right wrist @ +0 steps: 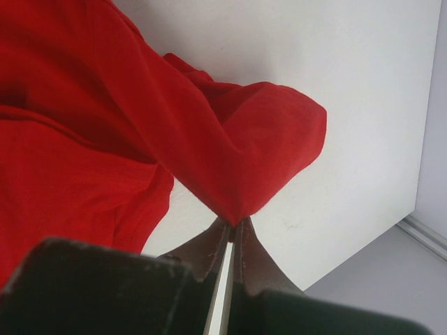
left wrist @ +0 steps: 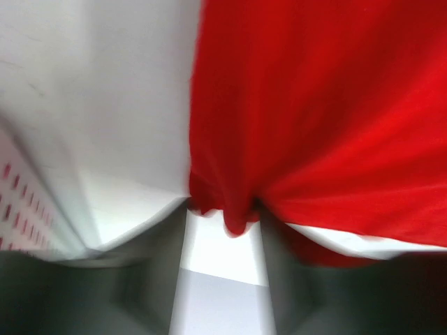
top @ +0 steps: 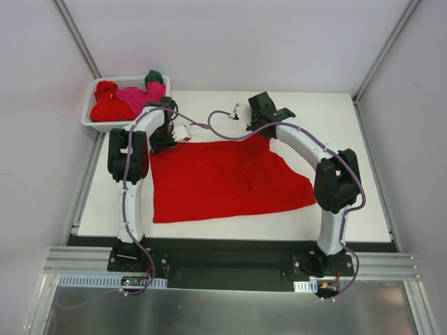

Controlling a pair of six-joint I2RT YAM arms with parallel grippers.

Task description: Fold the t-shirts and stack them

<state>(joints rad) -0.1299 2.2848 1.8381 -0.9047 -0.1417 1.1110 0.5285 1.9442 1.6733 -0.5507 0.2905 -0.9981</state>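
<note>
Red t-shirt (top: 223, 178) lies spread on the white counter (top: 342, 132), mid-scene between the two arms. Its near part is flat and its far edge is raised at the right corner.

Left end effector (left wrist: 225, 218): at the shirt's far-left corner, fingers partway closed. A small bunch of the red hem sits between the tips and the cloth puckers toward it. The picture is blurred.

Right end effector (right wrist: 231, 222): at the far-right corner, fingers pressed together on a pointed fold of the same shirt. The fold is held off the counter and the cloth drapes away from the tips.

White lattice basket (top: 89, 115) sits at the far-left corner, just beyond the left arm. It holds a crumpled red t-shirt (top: 108, 103) on the left, a magenta-pink t-shirt (top: 143, 94) to its right, and a dark green t-shirt (top: 154, 75) poking over the far-right rim.
</note>
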